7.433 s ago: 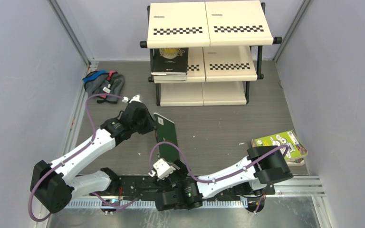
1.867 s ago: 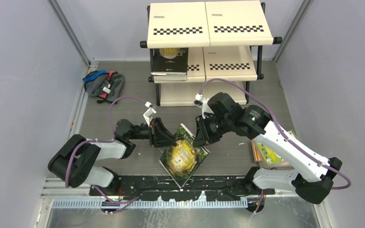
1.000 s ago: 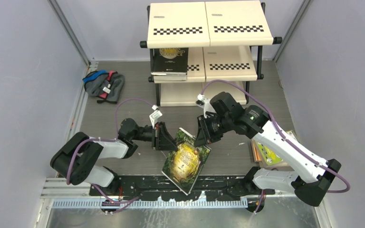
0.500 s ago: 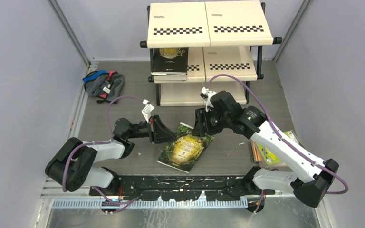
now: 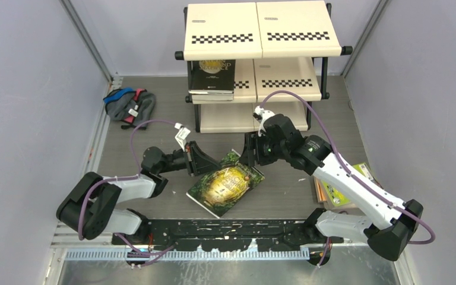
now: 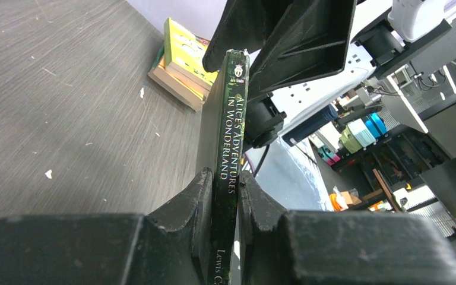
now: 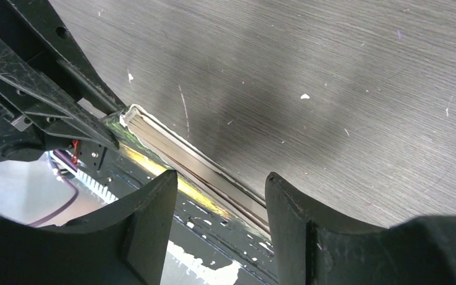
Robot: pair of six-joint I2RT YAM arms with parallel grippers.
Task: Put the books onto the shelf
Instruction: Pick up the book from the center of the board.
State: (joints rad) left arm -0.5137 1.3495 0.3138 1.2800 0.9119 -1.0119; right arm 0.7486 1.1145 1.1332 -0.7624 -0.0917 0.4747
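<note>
A dark green-gold book (image 5: 225,183), "Alice's Adventures in Wonderland", is held low over the floor between the arms, cover up. My left gripper (image 5: 199,160) is shut on its spine (image 6: 230,113), both pads pressed against it (image 6: 225,184). My right gripper (image 5: 250,155) stands open at the book's far corner. The white page edge (image 7: 172,145) runs between its spread fingers (image 7: 219,181) without touching them. The shelf (image 5: 261,35) stands at the back, with a black book (image 5: 212,75) lying on its middle tier. More books (image 5: 339,189) are stacked at the right, partly behind the right arm.
A grey-blue cloth bundle (image 5: 129,104) lies at the back left near the wall. Grey walls close in both sides. The arm bases and a black rail (image 5: 231,228) run along the near edge. The right arm's fingers (image 6: 297,41) loom just past the spine's end.
The right gripper has opened and let go of the book's corner. The book has swung round and higher. The left gripper has closed on the spine.
</note>
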